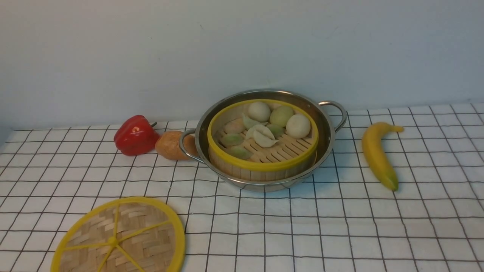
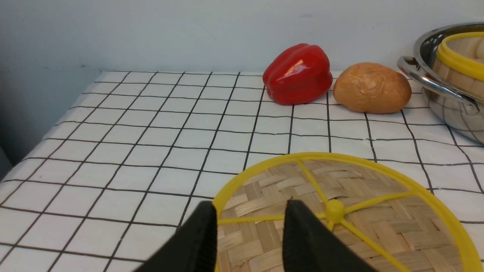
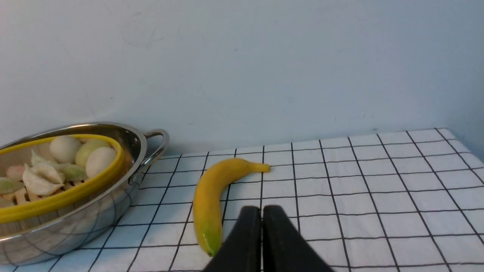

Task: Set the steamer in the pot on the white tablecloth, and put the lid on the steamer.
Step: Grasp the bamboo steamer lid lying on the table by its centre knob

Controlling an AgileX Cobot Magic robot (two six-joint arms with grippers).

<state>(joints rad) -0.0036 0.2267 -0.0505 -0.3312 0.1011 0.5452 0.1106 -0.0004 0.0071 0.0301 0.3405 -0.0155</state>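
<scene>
The steamer, with dumplings and buns on its slatted floor, sits inside the steel pot on the white tablecloth. It also shows in the right wrist view, steamer in pot. The woven lid lies flat on the cloth at the front left. Neither arm shows in the front view. In the left wrist view my left gripper is open over the near edge of the lid, one finger outside the rim and one over the weave. My right gripper is shut and empty, above the cloth beside the banana.
A red pepper and a brown bread roll lie just left of the pot's handle. A banana lies to the pot's right. A pale wall stands behind the table.
</scene>
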